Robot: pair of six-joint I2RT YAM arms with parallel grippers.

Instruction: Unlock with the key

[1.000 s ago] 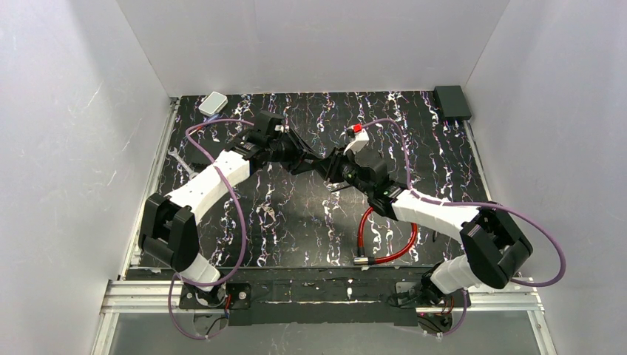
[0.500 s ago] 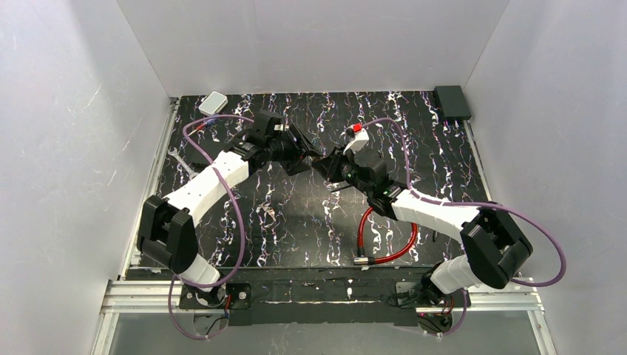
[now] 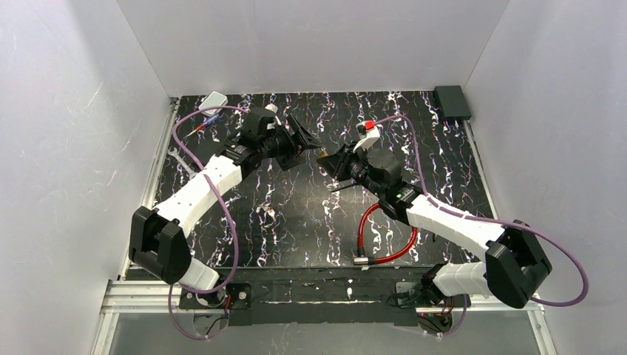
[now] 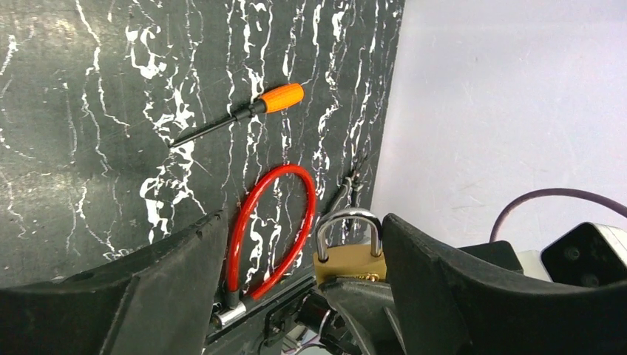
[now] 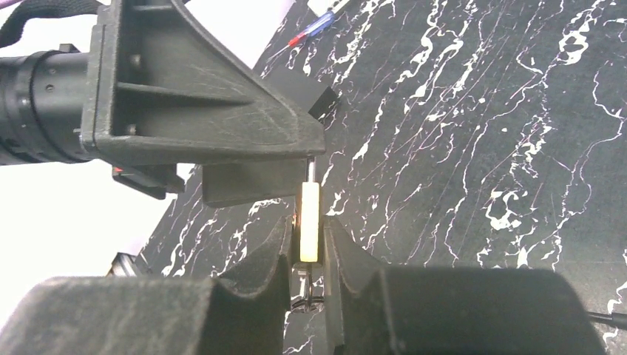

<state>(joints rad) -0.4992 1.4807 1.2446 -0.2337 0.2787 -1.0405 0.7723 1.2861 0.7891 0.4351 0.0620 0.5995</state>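
Since the screwdriver [image 4: 236,117] lies loose on the bench [image 4: 74,111] near the red cable [image 4: 287,171] while the right end effector [image 5: 309,231] pinches the brass padlock [image 4: 347,260], the wide-open, empty left end effector [image 4: 303,218] should, I reckon, close squarely on the orange handle.

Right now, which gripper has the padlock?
The right gripper, shut on the padlock. The left gripper is open and empty, facing it; the screwdriver lies on the table.
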